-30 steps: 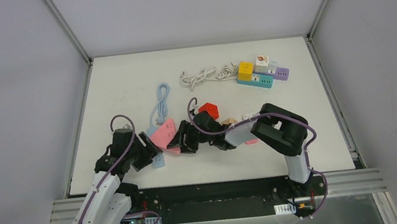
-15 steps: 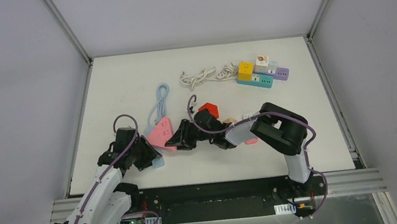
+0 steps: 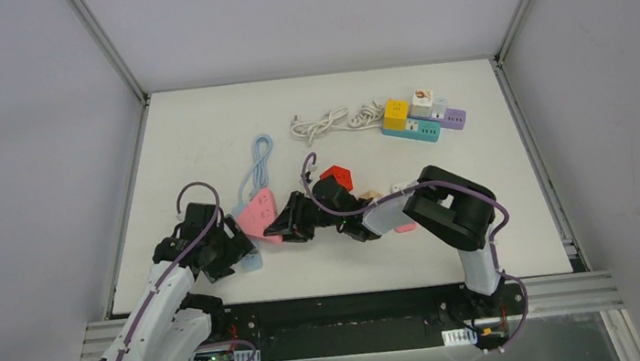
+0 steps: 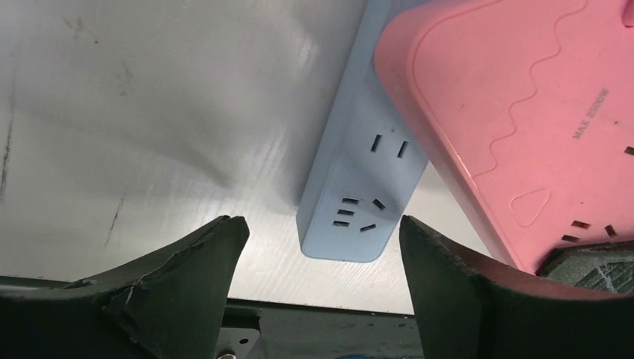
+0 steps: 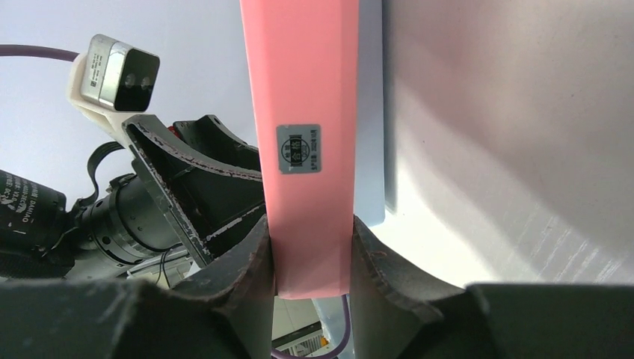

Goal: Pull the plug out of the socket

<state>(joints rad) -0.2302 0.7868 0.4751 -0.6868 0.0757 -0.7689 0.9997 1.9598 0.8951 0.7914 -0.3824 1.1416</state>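
Plainly, the pink adapter lies toward the near left of the desk, resting across the pale blue power strip and apparently plugged into it. Our right claw is clamped across the adapter's thickness, with a pad flat on each face. Our left claw stands apart over the strip's free end, a finger on either side, touching nothing. We judge both pieces to be hard, smooth, light plastic. The strip would likely lift with the plug unless pinned, and the glossy faces may slip. The strip's narrow sides near that free end look best for the left hold. The pull on the adapter should run straight off its prongs, without twisting.
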